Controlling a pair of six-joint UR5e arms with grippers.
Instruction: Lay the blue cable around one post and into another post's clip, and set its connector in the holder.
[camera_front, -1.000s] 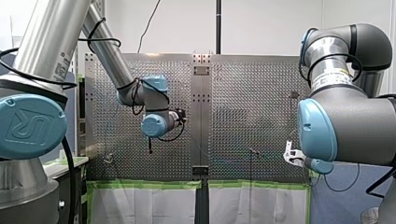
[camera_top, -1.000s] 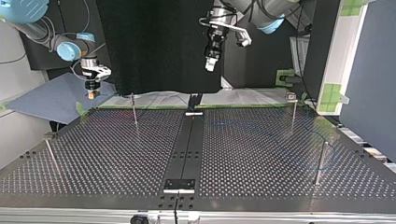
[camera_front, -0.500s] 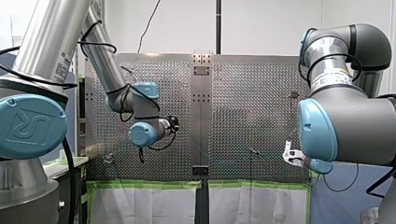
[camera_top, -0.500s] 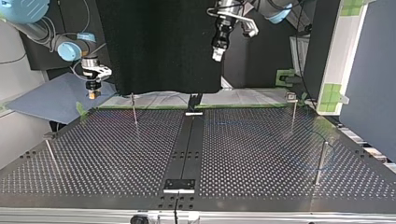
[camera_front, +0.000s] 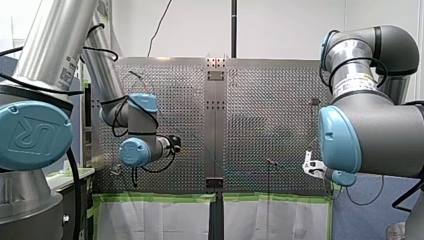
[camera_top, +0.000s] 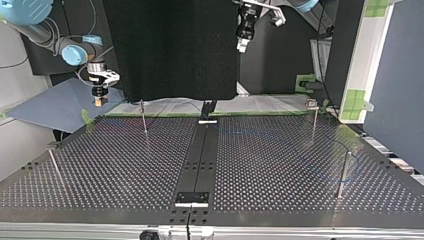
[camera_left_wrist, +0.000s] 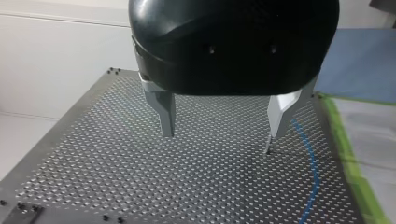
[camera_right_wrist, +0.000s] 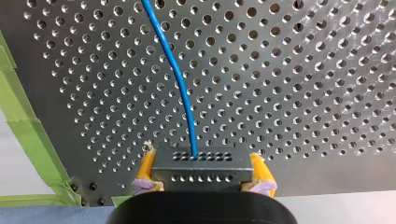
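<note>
Right hand (camera_right_wrist: 201, 159): yellow pads (camera_right_wrist: 145, 165) clamped on the dark connector (camera_right_wrist: 201, 171), one pad at each end. Blue cable (camera_right_wrist: 180, 79) leaves the connector's face and runs in a gentle curve out across the upright perforated board (camera_right_wrist: 303, 93). In the top view this hand hangs off the board's far corner, at the view's left.

Left hand (camera_left_wrist: 218, 139): metal fingers (camera_left_wrist: 164, 112) apart, nothing between them, held in front of the board. The cable lies on the surface just beside one finger, outside the gap.

Top view, cable faint: it seems to pass near the post (camera_top: 343, 175) at the view's right; contact unclear.
</note>
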